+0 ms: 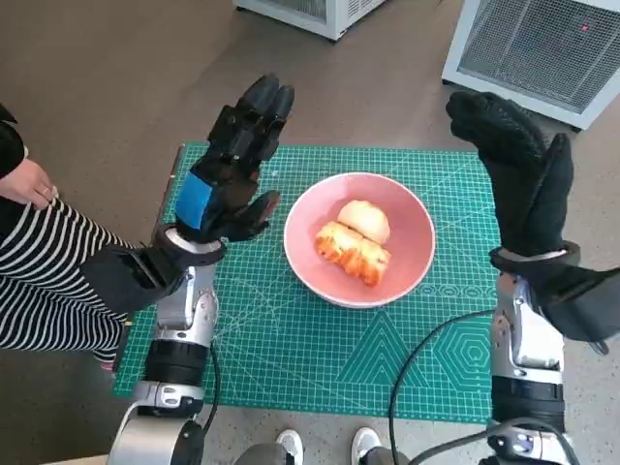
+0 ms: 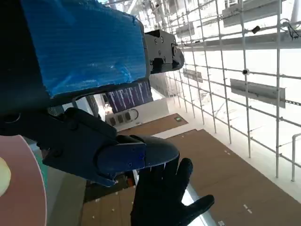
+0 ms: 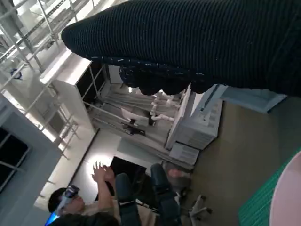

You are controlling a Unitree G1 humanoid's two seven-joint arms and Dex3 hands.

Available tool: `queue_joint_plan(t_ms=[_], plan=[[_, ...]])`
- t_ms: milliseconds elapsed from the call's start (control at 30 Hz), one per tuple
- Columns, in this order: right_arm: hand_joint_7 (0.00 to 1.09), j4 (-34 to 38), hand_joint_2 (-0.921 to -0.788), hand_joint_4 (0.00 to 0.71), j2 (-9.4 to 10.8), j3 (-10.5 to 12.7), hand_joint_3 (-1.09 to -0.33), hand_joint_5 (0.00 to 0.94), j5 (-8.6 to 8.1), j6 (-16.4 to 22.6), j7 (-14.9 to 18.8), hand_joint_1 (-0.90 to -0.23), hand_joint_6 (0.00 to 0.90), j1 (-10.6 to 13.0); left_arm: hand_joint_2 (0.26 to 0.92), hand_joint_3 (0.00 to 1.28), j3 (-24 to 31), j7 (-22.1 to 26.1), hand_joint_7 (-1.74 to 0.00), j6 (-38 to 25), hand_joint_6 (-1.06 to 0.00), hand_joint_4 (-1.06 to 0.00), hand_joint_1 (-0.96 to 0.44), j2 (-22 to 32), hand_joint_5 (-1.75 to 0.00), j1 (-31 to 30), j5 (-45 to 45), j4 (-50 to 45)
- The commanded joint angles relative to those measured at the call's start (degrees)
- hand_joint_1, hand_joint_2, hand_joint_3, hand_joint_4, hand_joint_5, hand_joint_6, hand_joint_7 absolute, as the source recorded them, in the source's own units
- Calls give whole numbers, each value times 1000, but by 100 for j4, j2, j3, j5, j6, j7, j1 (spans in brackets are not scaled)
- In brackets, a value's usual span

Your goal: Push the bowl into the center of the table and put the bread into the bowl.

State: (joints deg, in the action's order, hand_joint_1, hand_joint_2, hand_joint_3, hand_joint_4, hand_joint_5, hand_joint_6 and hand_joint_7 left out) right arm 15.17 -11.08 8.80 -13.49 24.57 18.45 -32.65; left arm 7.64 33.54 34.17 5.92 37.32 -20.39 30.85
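At the table's left edge sits a person in a striped garment (image 1: 39,281). The robot's black left hand with blue tape across its back (image 1: 232,170) is raised over the green gridded cutting mat (image 1: 291,349), fingers extended, thumb apart, holding nothing. At the mat's centre stands one round pink bowl (image 1: 412,228) holding two pieces of bread (image 1: 354,242): a pale round roll touching a golden glazed braided piece. To the right, the black-gloved right hand (image 1: 518,170) is lifted, empty and outstretched.
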Motion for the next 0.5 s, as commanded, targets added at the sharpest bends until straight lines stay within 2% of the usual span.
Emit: queue_joint_plan(t_ms=[33, 500], plan=[[473, -30, -921, 153, -36, 2, -694, 1, 84, -121, -77, -669, 56, 85, 921, 501, 32, -14, -337, 58, 1, -50, -688, -64, -7, 60, -9, 40], [481, -123, -921, 154, -41, -4, -693, 1, 161, -125, -198, -675, 52, 126, 921, 479, 4, -65, -364, -18, 1, -60, -685, -62, -10, 94, 54, 11]])
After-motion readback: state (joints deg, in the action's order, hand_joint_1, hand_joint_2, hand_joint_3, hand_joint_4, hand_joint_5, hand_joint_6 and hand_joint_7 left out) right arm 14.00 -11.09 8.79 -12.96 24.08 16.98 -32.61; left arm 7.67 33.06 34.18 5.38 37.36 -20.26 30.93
